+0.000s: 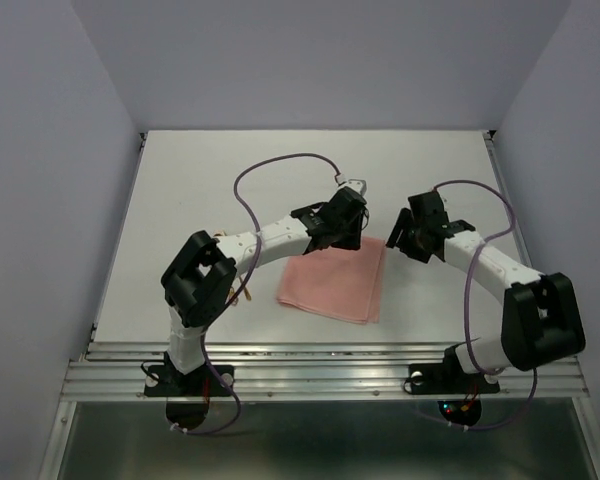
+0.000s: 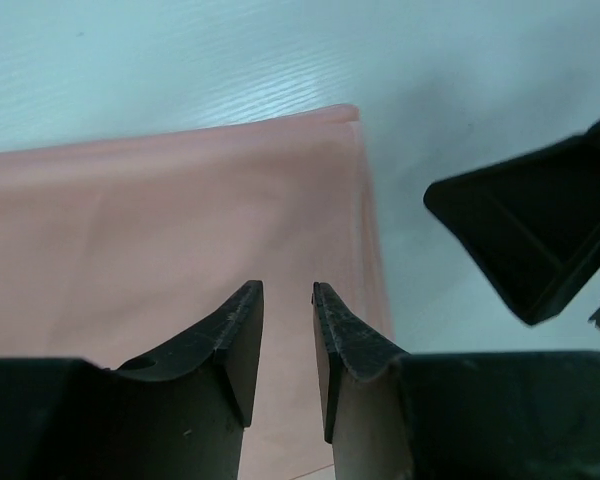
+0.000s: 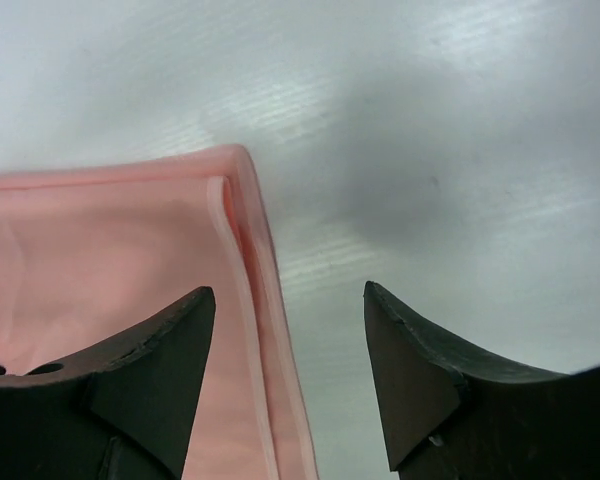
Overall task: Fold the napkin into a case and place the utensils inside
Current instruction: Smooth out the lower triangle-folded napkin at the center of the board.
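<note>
The salmon-pink napkin (image 1: 332,287) lies folded flat on the white table, in layers. My left gripper (image 1: 345,240) hangs over its far edge. In the left wrist view that gripper (image 2: 288,287) is open by a narrow gap above the napkin (image 2: 130,230), with nothing between its fingers. My right gripper (image 1: 398,243) is at the napkin's far right corner. In the right wrist view it (image 3: 288,288) stands wide open astride the napkin's (image 3: 100,240) layered right edge, holding nothing. A thin gold glint (image 1: 246,290) by the left arm's elbow may be the utensils, mostly hidden.
The white table (image 1: 230,170) is walled in by pale panels at the back and both sides. A ridged metal rail (image 1: 320,365) runs along the near edge. Purple cables (image 1: 280,160) loop above both arms. The right gripper's black body (image 2: 540,230) shows close by in the left wrist view.
</note>
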Controlling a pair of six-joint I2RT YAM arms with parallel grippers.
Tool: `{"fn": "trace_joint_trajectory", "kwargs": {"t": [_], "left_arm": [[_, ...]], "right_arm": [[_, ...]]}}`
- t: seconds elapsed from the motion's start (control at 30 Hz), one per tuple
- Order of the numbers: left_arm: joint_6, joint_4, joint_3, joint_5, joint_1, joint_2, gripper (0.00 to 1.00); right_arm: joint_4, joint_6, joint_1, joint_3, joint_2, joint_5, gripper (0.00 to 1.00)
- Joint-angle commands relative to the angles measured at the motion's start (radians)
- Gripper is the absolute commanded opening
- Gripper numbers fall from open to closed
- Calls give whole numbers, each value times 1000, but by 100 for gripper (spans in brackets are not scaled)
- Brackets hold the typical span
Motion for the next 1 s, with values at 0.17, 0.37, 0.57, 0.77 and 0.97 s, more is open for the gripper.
{"fn": "trace_joint_trajectory", "kwargs": {"t": [0.17,0.37,0.57,0.77,0.97], "left_arm": [[10,-18,-112,-1,49,-128,47],[10,-17,-100,14,52,-114,48],[22,-29,-42,39,52,-68,48],[30,-37,-35,53,52,-47,48],[31,-41,-20,48,52,-21,48]], "right_arm": [[125,-154,-3,156,282,-57,67],[206,-160,-3,148,359,-89,54],[234,-160,-3,149,397,-89,35],[254,-162,-3,165,419,-135,9],[262,-152,-3,156,396,-202,1]]}}
